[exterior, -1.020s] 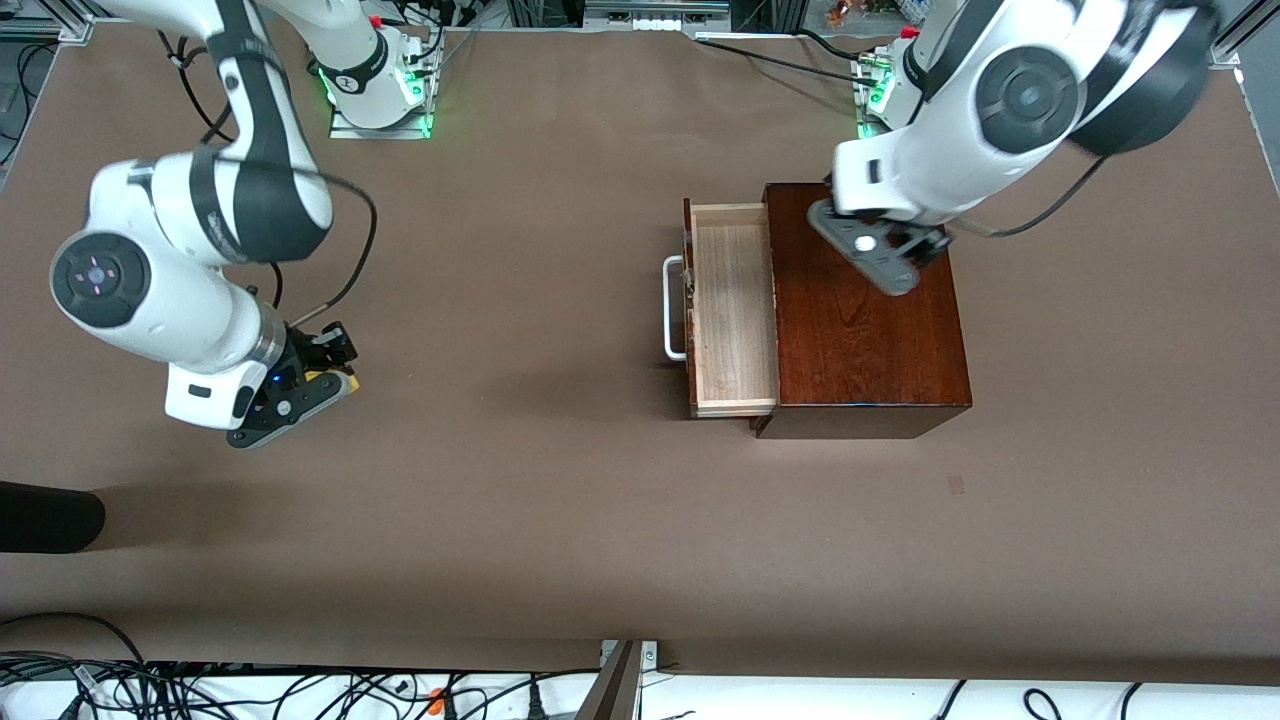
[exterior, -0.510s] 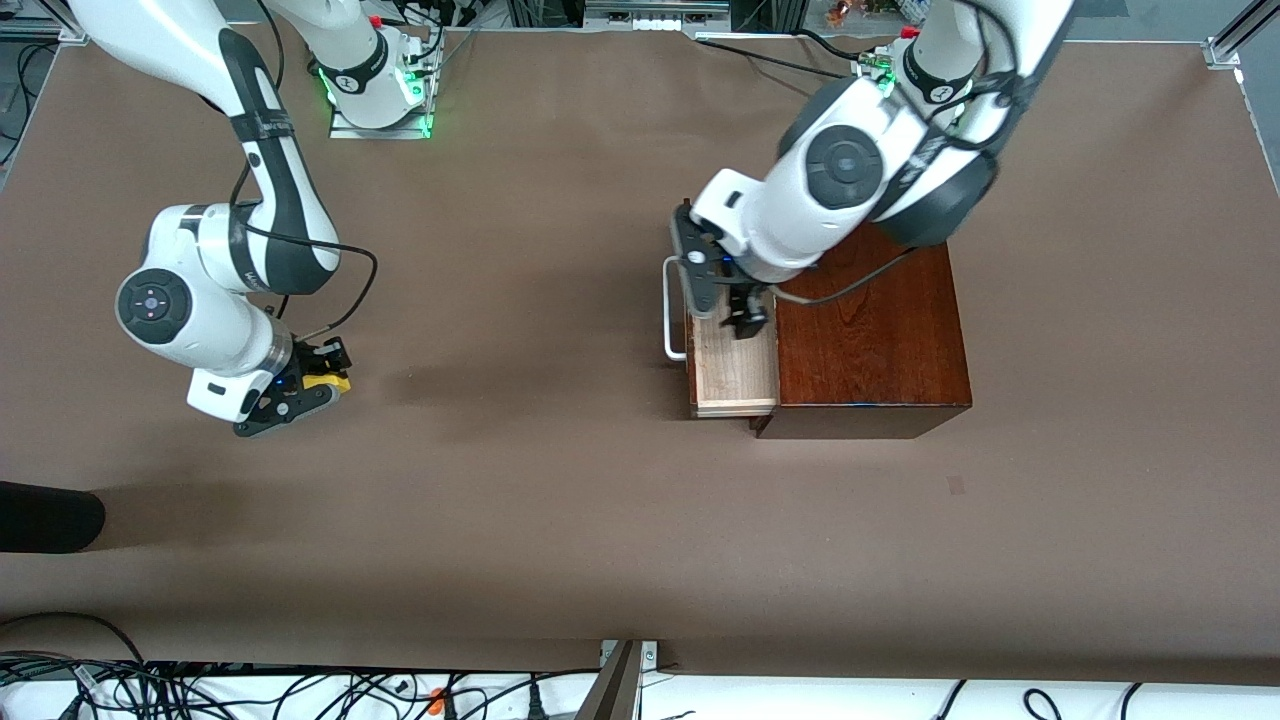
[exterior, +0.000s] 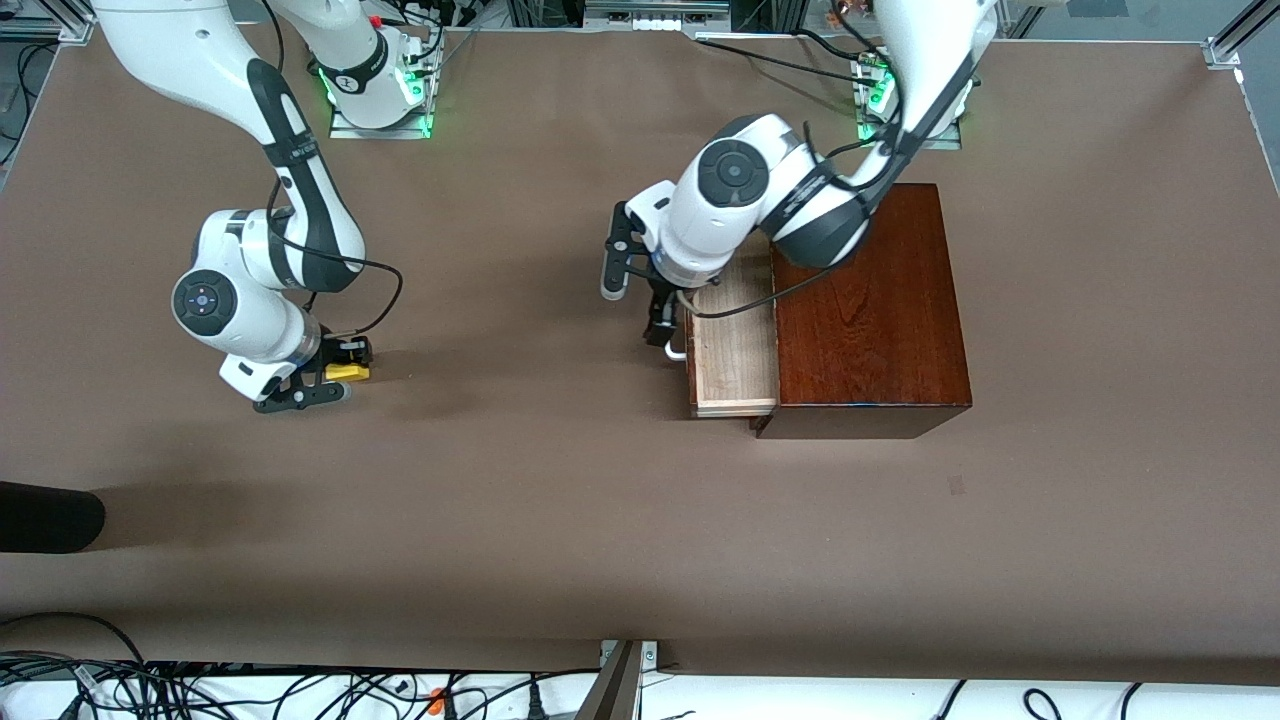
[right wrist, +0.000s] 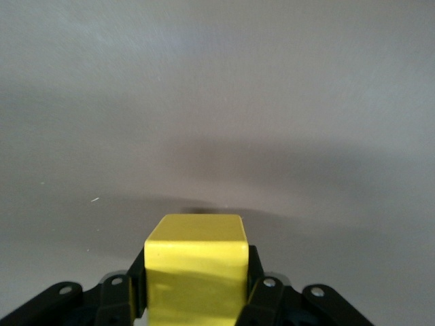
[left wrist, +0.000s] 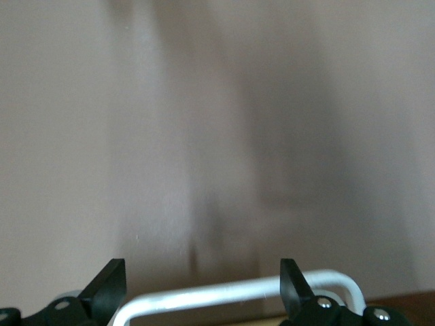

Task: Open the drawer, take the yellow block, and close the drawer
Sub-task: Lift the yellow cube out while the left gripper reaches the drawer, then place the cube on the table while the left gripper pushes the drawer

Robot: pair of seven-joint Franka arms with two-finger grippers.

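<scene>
A wide brown table (exterior: 560, 520) fills the front view, and on it, toward the left arm's end, stands a glossy mahogany-coloured wooden box (exterior: 870, 310). Its drawer (exterior: 735, 350), a pale light-wood tray with a dark reddish-brown front, is pulled out toward the right arm's end, and the part of the tray that shows is bare wood. The white left arm reaches from its base down over the farther part of the drawer, hiding that part. The left gripper (exterior: 645, 292) sits at the drawer's front, at the white loop handle (left wrist: 238, 292); in the left wrist view its two dark fingertips (left wrist: 109, 282) stand wide apart with the handle's bar running across between them, and neither tip can be seen to press on the bar. The white right arm bends down over the table toward its own end, well apart from the box. The right gripper (exterior: 325, 375) is low there, clamped on the small bright yellow cube (exterior: 345, 372); the right wrist view shows the yellow block (right wrist: 196, 272) squeezed between the black fingers (right wrist: 262, 288), with the bare table ahead of it. Whether the block touches the table cannot be told.
</scene>
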